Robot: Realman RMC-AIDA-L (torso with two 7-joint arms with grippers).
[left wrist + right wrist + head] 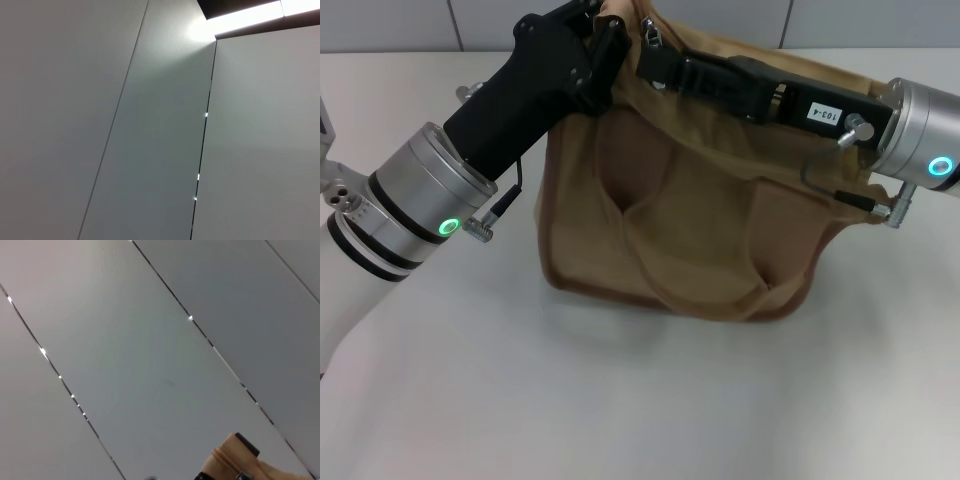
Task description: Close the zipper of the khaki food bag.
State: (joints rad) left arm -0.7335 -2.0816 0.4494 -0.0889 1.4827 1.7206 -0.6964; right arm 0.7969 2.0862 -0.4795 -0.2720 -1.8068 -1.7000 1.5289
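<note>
With the left hand (605,40) gripping the boxy khaki canvas food bag's (690,220) corner – right hand's grip unclear – draw the tan zipper's silver pull (651,33) straight and taut.

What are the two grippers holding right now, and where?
Both work at the khaki food bag's top edge: left gripper at its left end, right gripper beside it. The left grips it; the right's actual grasp cannot be told.

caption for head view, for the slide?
Both claws, left and right, meet at the khaki food bag's top on the table.
</note>
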